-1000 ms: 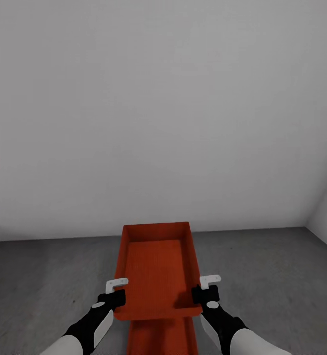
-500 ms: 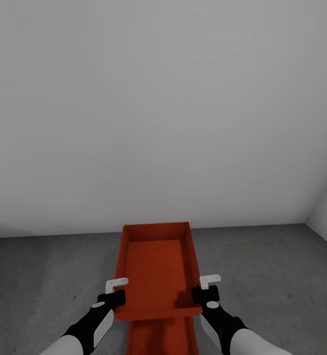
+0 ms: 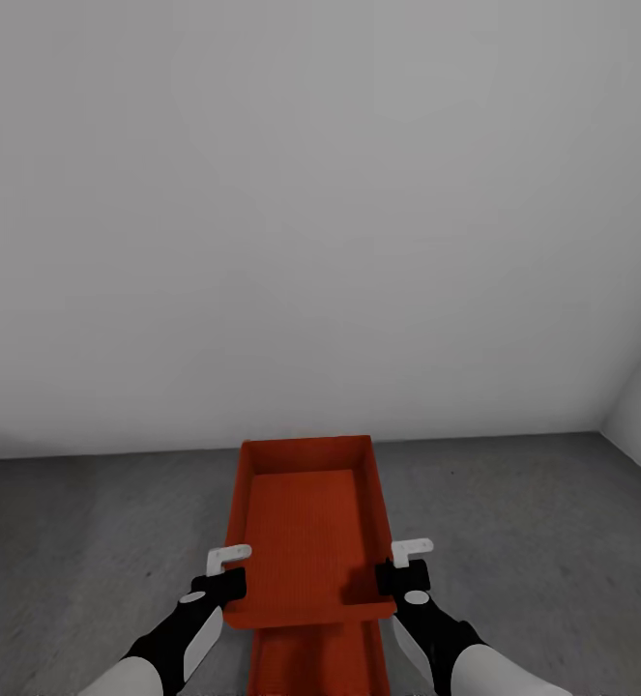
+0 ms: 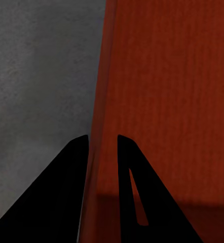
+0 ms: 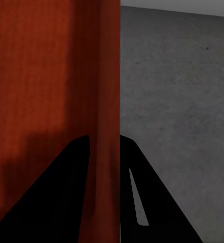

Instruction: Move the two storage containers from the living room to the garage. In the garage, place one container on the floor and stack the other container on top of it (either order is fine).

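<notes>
Robot shifted slightly; lidless orange-red container [image 3: 306, 536] held over floor [image 3: 513, 541].

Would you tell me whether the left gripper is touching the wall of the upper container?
Touching: in the left wrist view the left gripper has its two dark fingers either side of the upper container's thin wall, with a gap visible at the inner finger.

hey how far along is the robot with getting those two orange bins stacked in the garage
Nearly done. Done: both bins are over grey concrete floor by a white wall. In hand: the upper container is gripped on its side walls by the left tool and right tool, above the lower container. Left: confirming it rests on the lower one, which I cannot tell, then letting go.
</notes>
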Controlling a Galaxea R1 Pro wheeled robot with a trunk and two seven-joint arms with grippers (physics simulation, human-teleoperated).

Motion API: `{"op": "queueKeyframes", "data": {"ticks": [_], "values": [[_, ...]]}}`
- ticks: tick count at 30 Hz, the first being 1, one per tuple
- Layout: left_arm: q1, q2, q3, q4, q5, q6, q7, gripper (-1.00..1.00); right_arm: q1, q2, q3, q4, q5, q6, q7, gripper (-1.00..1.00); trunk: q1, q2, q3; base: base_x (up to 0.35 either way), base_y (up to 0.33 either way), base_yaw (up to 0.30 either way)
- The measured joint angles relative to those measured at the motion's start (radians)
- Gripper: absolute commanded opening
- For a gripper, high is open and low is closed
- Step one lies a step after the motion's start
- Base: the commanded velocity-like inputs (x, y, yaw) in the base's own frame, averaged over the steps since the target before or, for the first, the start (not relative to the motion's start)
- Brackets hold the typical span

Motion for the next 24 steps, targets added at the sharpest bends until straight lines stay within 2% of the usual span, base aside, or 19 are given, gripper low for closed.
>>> {"op": "queueKeyframes", "data": {"ticks": [5,24], "values": [[0.000,0.000,0.000,0.000,0.000,-0.001,0.000,-1.00,0.000,0.000,0.000,0.000,0.001,0.000,0.000,-1.00,0.000,0.000,-0.007,0.000,0.000,0.000],[0.000,0.000,0.000,0.000,0.000,0.001,0.000,-1.00,0.000,0.000,0.000,0.000,0.000,0.001,0.000,-1.00,0.073,-0.133,-0.067,0.000,0.000,0.000]]}}
